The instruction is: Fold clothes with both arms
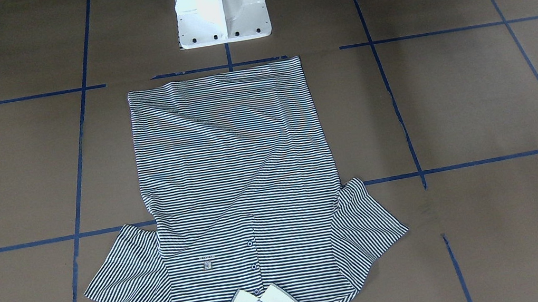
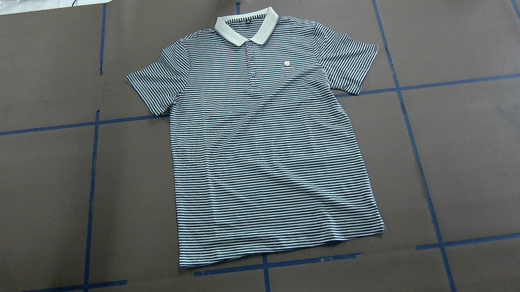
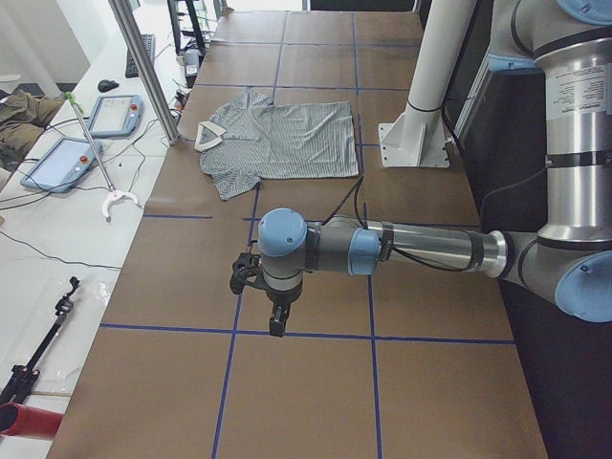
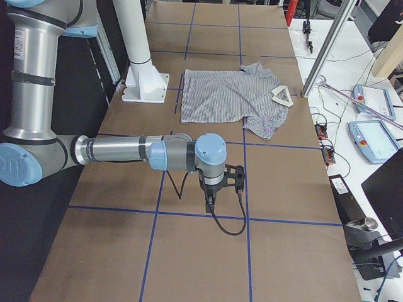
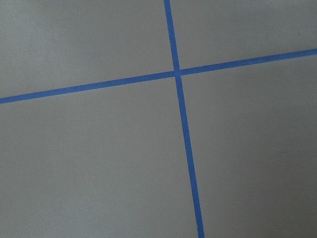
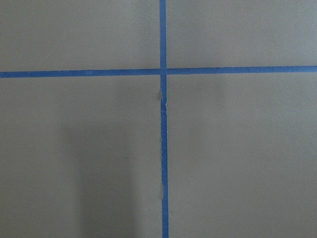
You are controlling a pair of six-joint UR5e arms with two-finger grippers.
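The striped polo shirt (image 2: 264, 140) lies flat and face up in the middle of the table, sleeves spread, its cream collar (image 2: 246, 25) at the far edge from the robot. It also shows in the front view as the shirt (image 1: 241, 176) and small in the side views (image 3: 287, 139) (image 4: 227, 94). My left gripper (image 3: 273, 320) hangs over bare table well away from the shirt, towards the table's left end. My right gripper (image 4: 211, 200) hangs likewise near the right end. I cannot tell whether either is open or shut. Both wrist views show only table and tape.
Blue tape lines (image 2: 93, 184) divide the brown table into squares. The white pedestal base (image 1: 221, 9) stands just behind the shirt's hem. Side benches hold teach pendants (image 3: 62, 163) (image 4: 378, 135), cables and tools; a metal post (image 3: 143, 67) rises near the collar.
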